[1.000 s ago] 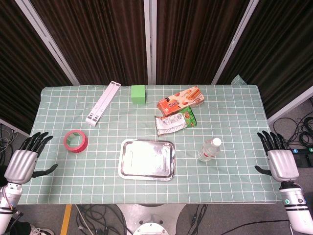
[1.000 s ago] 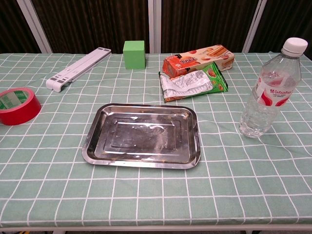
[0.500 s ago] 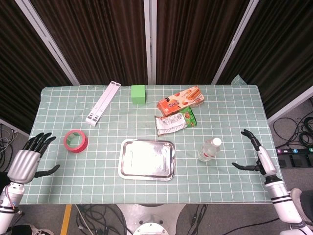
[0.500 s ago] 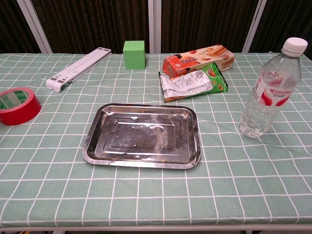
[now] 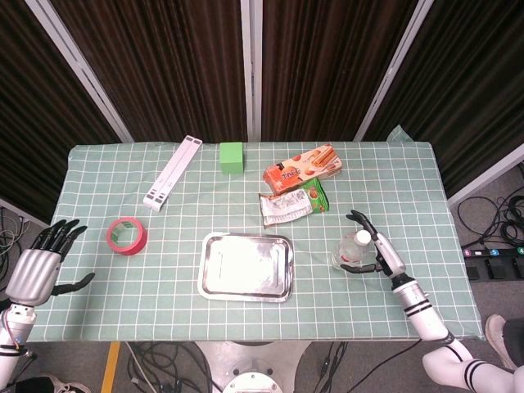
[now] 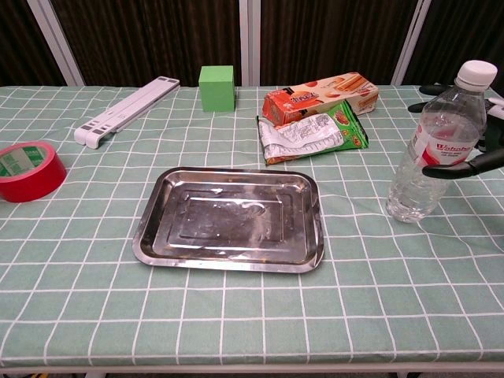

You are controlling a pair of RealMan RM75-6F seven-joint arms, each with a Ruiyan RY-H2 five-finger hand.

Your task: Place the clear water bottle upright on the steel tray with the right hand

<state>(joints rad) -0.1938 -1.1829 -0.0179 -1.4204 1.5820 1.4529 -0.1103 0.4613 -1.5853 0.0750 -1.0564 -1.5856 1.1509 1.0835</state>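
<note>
Bottle (image 5: 352,250) looks light, slick and squashy; right robot hand (image 5: 378,254), fingers spread at its three o'clock, should grip mid-label.

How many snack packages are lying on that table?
2. An orange biscuit box lies toward the far edge, and a green crinkled snack bag lies just in front of it, behind the steel tray.

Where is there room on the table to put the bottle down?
The shiny steel tray holds nothing. Bare cloth lies between the tray and the clear water bottle, and along the near table edge. It is crowded behind the tray, around the orange snack box and green packet.
</note>
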